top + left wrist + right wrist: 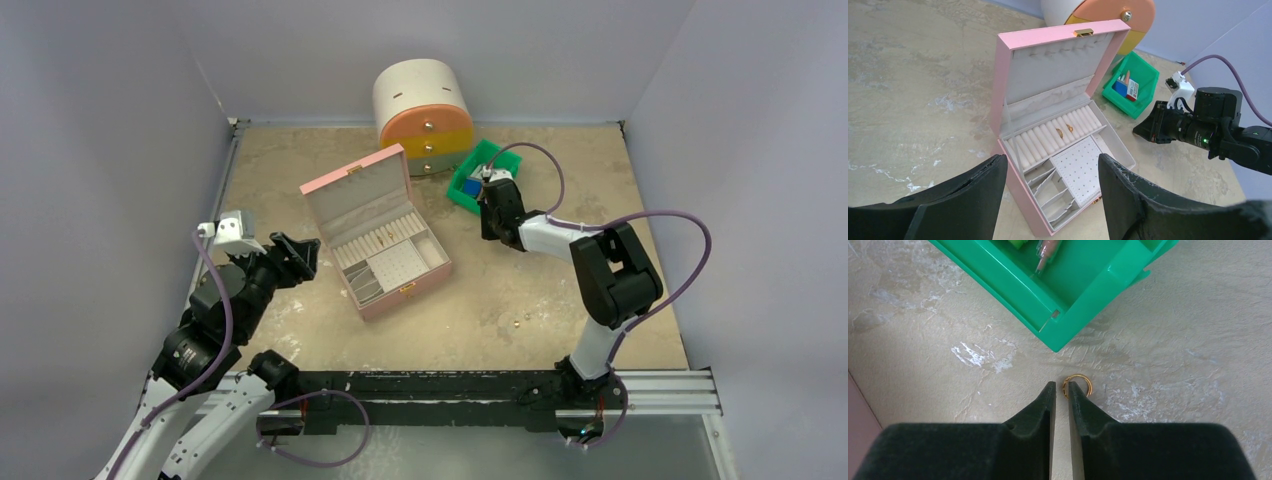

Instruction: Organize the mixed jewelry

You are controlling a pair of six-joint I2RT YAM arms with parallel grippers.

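Clearly thin gold ring (1078,386), lying flat

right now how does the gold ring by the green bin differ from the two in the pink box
The loose ring lies flat on the table beside the green bin; the boxed rings stand slotted in the pink box. The right gripper has its narrow-set jaws at the loose ring's rim; no gripper is at the boxed rings. All are small and gold.

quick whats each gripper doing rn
left gripper: open, jaws wide apart, holding nothing
right gripper: jaws nearly shut at the edge of a small gold wire ring; whether it is gripped cannot be told
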